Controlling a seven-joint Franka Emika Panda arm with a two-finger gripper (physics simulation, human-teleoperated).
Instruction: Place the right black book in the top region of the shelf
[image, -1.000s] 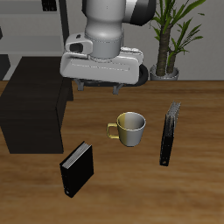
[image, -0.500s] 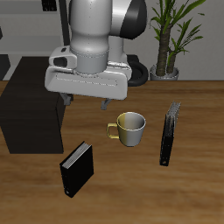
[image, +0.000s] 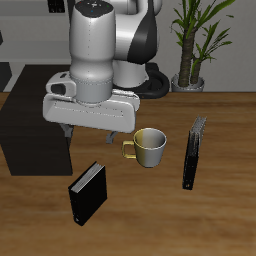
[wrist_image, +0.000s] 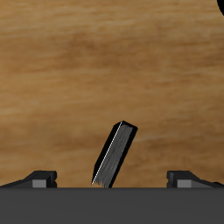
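Below the open, empty gripper (image: 92, 129), nearer the table's front edge, the left black book (image: 87, 193) is seen, its long axis running diagonally.

Front-high camera and downward wrist camera share the left black book

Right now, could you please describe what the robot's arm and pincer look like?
The arm is made of bulky, rounded light-grey segments with dark joints between them. Its flat, pale-grey hand block carries the pincer, whose short fingers are dark. In the wrist view its body is a dark band. No cables or markings are visible.
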